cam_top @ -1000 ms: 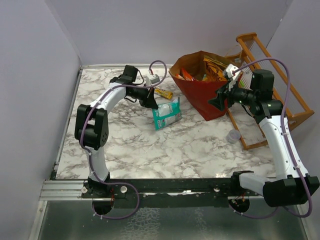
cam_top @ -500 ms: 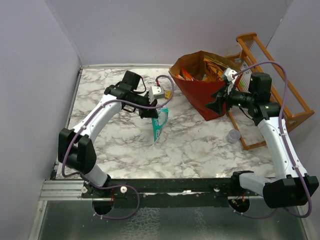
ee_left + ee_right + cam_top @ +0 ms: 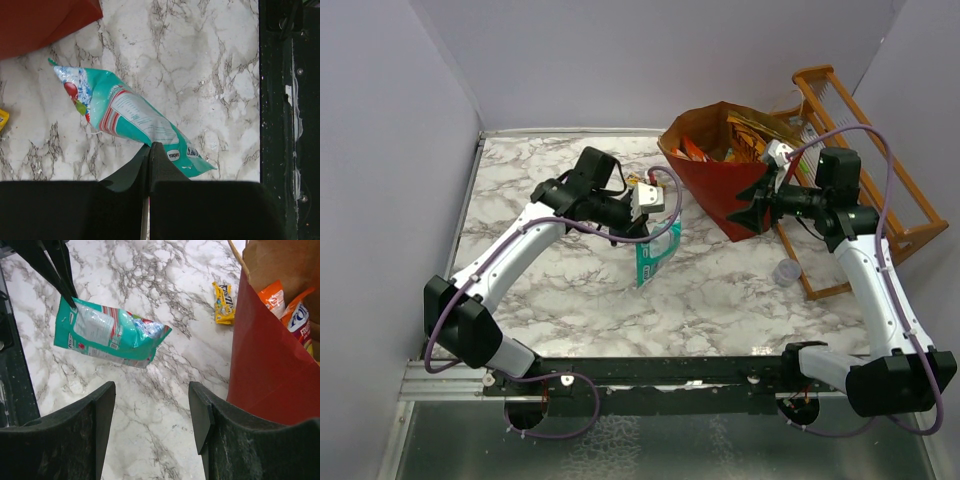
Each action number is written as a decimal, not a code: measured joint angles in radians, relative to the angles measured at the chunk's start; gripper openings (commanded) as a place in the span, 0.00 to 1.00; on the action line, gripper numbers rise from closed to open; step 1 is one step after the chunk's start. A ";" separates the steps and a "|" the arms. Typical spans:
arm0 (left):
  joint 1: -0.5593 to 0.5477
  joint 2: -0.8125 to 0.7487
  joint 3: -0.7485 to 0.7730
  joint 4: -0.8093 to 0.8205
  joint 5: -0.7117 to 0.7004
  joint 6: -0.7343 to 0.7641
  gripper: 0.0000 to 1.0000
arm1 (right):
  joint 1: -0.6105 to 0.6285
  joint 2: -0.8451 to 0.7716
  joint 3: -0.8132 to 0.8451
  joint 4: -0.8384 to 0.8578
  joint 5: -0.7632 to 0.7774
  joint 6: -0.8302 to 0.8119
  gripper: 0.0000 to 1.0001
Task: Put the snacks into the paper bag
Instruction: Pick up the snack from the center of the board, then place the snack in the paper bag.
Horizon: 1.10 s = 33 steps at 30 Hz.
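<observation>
Teal pouch (image 3: 657,252) seemingly nearer paper bag (image 3: 716,192)

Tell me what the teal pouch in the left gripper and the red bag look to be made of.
Teal pouch: probably thin plastic film with a glossy finish. It is crinkled, shows glare patches, and hangs limp from its pinched edge.
Red bag: paper, matte red outside and brown kraft inside. Its stiff, creased walls stand open and show no shine.
</observation>
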<state>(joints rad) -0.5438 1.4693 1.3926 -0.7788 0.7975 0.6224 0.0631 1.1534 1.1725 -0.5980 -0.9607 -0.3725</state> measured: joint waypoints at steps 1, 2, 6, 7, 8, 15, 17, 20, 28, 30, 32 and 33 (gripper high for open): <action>-0.005 0.000 0.000 0.000 -0.002 0.002 0.00 | 0.000 0.000 -0.003 0.000 -0.007 0.000 0.61; -0.010 0.000 0.003 -0.002 -0.003 0.003 0.00 | 0.000 0.000 -0.007 0.000 -0.014 0.000 0.61; -0.022 0.000 0.026 -0.008 -0.003 0.012 0.00 | 0.000 0.000 -0.015 0.000 -0.056 -0.003 0.61; -0.024 0.000 0.036 -0.011 -0.003 0.014 0.00 | 0.000 0.000 -0.017 0.000 -0.064 -0.004 0.62; -0.026 0.000 0.044 -0.011 -0.003 0.016 0.00 | 0.000 -0.002 -0.022 0.002 -0.073 -0.006 0.62; -0.039 -0.007 0.086 -0.011 -0.002 0.016 0.00 | 0.000 -0.037 -0.066 0.006 -0.124 -0.032 0.68; -0.045 -0.010 0.089 -0.011 0.001 0.015 0.00 | 0.000 -0.045 -0.065 0.003 -0.140 -0.050 0.68; -0.055 -0.011 0.100 -0.015 0.002 0.013 0.00 | 0.000 -0.048 -0.055 -0.026 -0.156 -0.081 0.69; -0.066 -0.011 0.173 -0.027 0.002 0.023 0.00 | 0.000 -0.046 0.001 -0.087 -0.159 -0.151 0.76; -0.067 -0.011 0.179 -0.030 0.002 0.026 0.00 | 0.000 -0.046 0.001 -0.094 -0.159 -0.164 0.76; -0.067 -0.011 0.184 -0.039 0.002 0.029 0.00 | 0.000 -0.046 0.001 -0.101 -0.158 -0.183 0.76; -0.067 -0.011 0.185 -0.042 0.002 0.031 0.00 | 0.000 -0.046 0.001 -0.102 -0.157 -0.190 0.76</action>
<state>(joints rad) -0.6109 1.4586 1.5780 -0.8207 0.7994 0.6533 0.0635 1.1072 1.1736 -0.7002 -1.1175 -0.5629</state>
